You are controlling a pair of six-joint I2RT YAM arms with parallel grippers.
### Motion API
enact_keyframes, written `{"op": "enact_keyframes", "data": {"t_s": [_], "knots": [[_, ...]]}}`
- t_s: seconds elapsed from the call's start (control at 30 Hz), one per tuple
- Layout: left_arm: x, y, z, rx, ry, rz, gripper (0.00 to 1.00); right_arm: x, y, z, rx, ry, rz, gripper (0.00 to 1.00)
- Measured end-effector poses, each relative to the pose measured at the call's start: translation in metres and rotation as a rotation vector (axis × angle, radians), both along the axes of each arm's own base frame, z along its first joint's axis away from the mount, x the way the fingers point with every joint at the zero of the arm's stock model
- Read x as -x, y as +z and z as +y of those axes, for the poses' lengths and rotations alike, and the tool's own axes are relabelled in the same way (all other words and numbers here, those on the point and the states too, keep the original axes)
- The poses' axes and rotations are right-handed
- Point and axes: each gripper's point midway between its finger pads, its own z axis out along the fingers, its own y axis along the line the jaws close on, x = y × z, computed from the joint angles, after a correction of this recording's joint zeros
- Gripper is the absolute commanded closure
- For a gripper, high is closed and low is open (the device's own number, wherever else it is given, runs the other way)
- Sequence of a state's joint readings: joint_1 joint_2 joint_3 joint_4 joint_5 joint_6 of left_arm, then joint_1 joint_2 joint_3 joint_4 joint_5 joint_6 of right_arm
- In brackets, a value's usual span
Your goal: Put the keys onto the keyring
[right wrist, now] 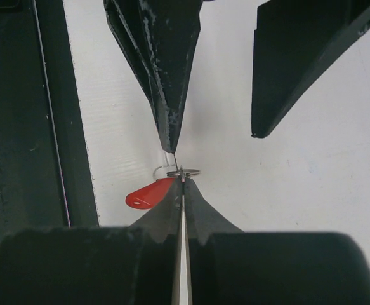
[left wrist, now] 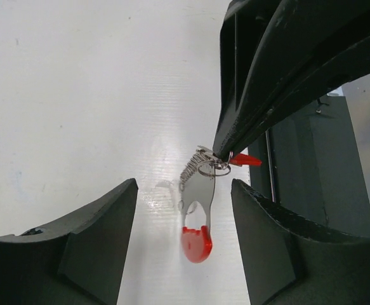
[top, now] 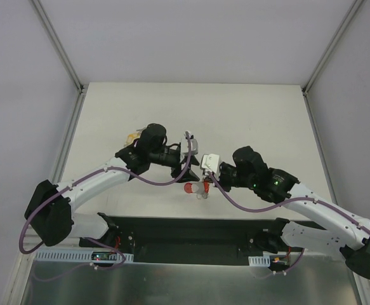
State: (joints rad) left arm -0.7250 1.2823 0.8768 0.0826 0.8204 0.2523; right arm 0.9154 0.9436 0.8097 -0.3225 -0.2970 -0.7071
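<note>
My right gripper [right wrist: 183,176] is shut, and its tips pinch a small thin wire ring [right wrist: 191,172]. A red teardrop tag [right wrist: 148,194] hangs from that ring and also shows in the left wrist view [left wrist: 245,159]. The keyring [left wrist: 197,244] hangs below the ring, red rounded end down, with its silvery part and ribbed coil [left wrist: 188,170] above. It hangs well above the table [top: 235,114]. My left gripper [left wrist: 185,254] is open, with the keyring outside the gap between its fingers, touching neither. From above, the red end [top: 190,188] lies just in front of the left gripper's fingers.
A black strip [top: 191,232] runs along the table's near edge, close below both grippers. A small orange-yellow object [top: 132,136] lies half hidden behind the left wrist. Grey walls bound the table at the left, right and back.
</note>
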Motion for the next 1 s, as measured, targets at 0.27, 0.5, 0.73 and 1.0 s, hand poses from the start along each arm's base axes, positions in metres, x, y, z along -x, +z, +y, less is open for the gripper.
{"op": "enact_keyframes", "data": {"t_s": [0.27,0.5,0.73,1.0], "knots": [[0.009,-0.008,-0.009,0.0,-0.147,0.013,0.36,0.003,-0.003,-0.002,0.015,0.009,0.011,0.99],[0.015,-0.007,-0.014,0.016,-0.221,0.028,0.38,0.003,0.003,0.0,0.017,0.02,0.013,0.99],[0.016,-0.009,-0.021,0.029,-0.276,0.055,0.44,0.005,0.005,0.0,0.02,0.028,0.021,0.99],[0.023,-0.013,-0.018,0.02,-0.304,0.084,0.58,0.005,0.005,-0.001,0.026,0.023,0.022,0.99]]}}
